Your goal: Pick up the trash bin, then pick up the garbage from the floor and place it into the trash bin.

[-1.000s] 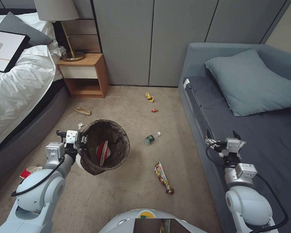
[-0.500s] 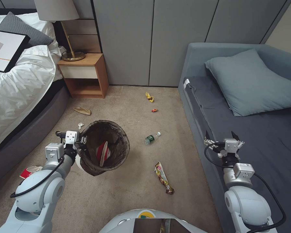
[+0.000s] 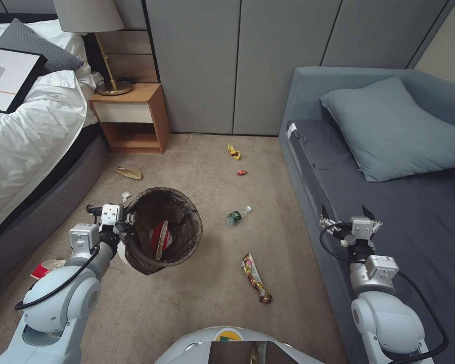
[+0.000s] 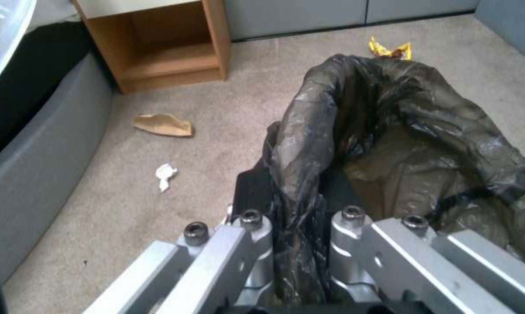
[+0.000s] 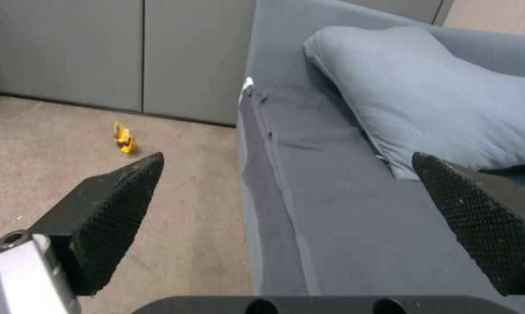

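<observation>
We see the floor [image 3: 197, 298], a beige carpet running between a white-covered bed [image 3: 25, 136] along its left edge and a grey-blue sofa [image 3: 389, 212] along its right edge, with a wooden nightstand [image 3: 131, 119] at the far left corner against the grey wall panels.

The trash bin [image 3: 162, 230] sits left of the floor's middle, tilted, its dark liner bag folded over the rim and a red and white packet lying inside. Our left gripper [image 3: 129, 218] is clamped on the rim's left side; in the left wrist view its fingers [image 4: 256, 192] pinch the bag-covered edge between them.

Our right gripper [image 3: 346, 211] hangs over the sofa's front edge, well apart from the bin, its jaws spread wide with nothing between them.

The garbage is scattered over the carpet: a long brown-yellow wrapper [image 3: 256, 278] near the floor's middle, a small clear bottle [image 3: 237, 216] just right of the bin, a tan paper piece [image 3: 129, 173] before the nightstand, a yellow wrapper [image 3: 233, 151] near the far wall, a red packet [image 3: 45, 267] by the bed's edge, a white tissue [image 3: 126, 194] just beside the bin, and a tiny red scrap [image 3: 241, 172].
</observation>
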`<state>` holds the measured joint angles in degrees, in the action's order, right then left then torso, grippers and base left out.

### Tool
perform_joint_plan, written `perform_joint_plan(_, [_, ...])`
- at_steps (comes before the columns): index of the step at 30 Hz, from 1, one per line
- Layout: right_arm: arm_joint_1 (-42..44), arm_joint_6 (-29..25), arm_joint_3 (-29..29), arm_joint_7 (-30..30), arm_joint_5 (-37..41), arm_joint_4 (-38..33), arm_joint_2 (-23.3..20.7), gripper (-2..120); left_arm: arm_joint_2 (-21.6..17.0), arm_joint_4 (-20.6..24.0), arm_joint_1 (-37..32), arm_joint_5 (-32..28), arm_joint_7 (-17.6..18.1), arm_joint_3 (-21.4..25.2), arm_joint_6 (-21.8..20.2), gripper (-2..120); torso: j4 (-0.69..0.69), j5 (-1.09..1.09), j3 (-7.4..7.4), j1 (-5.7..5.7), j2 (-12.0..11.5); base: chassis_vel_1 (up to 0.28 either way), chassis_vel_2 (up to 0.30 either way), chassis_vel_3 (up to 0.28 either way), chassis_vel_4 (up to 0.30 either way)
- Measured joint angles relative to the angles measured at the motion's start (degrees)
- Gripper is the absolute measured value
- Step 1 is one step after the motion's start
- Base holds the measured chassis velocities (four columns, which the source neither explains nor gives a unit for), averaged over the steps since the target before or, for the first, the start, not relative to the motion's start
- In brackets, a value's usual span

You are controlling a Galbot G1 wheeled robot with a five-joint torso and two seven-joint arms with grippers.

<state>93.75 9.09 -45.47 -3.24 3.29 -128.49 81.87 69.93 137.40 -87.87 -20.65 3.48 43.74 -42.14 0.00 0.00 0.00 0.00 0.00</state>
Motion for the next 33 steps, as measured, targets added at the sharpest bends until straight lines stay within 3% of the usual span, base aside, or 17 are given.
perform_joint_plan(25, [0.67,0.42,0.54,-0.07,-0.03,-0.41,-0.11,100,-0.44,0.36,0.00,-0.30,0.19,0.09,0.00,7,0.00,0.00,0.00,0.00,0.00,0.000,0.000,0.000,0.000])
perform_joint_plan(33, [0.69,2.95,2.56,-0.09,0.36,-0.49,-1.83,100,-0.29,0.24,-0.01,-0.19,0.18,0.11,0.00,7,0.00,0.00,0.00,0.00,0.00,0.000,0.000,0.000,0.000])
